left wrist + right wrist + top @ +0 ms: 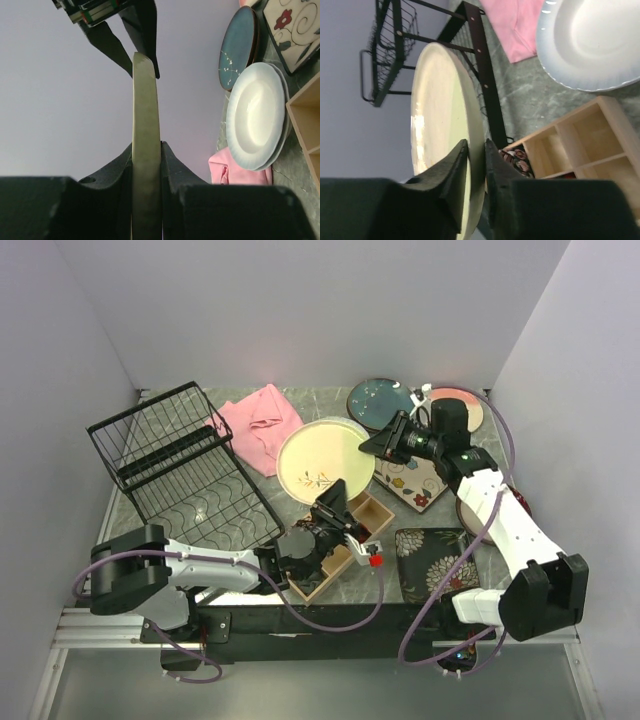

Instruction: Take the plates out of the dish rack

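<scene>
The black wire dish rack [185, 470] stands at the left with no plates in it; it also shows in the right wrist view [395, 50]. Both grippers hold the round cream-green plate [322, 460] above the table. My left gripper [335, 502] is shut on its near rim [146, 147]. My right gripper [372, 445] is shut on its right rim [476, 145]. The white plate [255, 117] lies on the table below, next to the teal plate [378, 400]. The pink-cream plate [470, 405], the square cream floral plate [412, 485] and the square black floral plate [435, 558] lie at the right.
A wooden compartment tray [340, 540] sits under my left gripper, near the front edge. A pink cloth [260, 425] lies between the rack and the plates. A dark red plate [465, 510] is partly hidden under my right arm. Walls close in on three sides.
</scene>
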